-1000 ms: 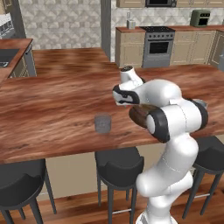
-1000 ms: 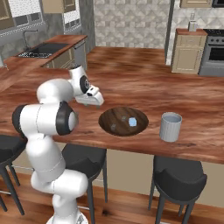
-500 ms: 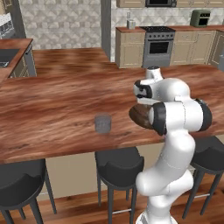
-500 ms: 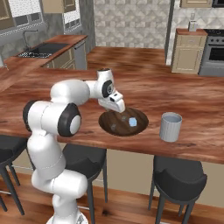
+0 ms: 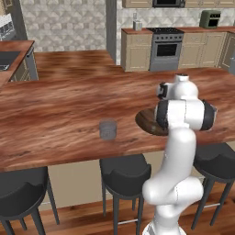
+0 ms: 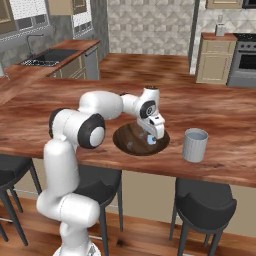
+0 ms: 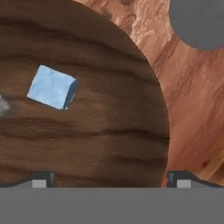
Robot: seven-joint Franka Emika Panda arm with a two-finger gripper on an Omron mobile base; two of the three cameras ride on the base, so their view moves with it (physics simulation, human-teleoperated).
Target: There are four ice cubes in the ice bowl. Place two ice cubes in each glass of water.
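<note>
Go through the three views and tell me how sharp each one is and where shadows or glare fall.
Left base view: soft, the dark tumbler casts hardly any shadow, pale sheen streaks the countertop. Right base view: equally soft, ice bowl interior dark under the gripper. Hand view: close and blurry, the ice cube has one shaded face, no glare.

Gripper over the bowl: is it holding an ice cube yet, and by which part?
Nothing is held. The gripper hangs open above the ice bowl; an ice cube lies loose inside it.
</note>
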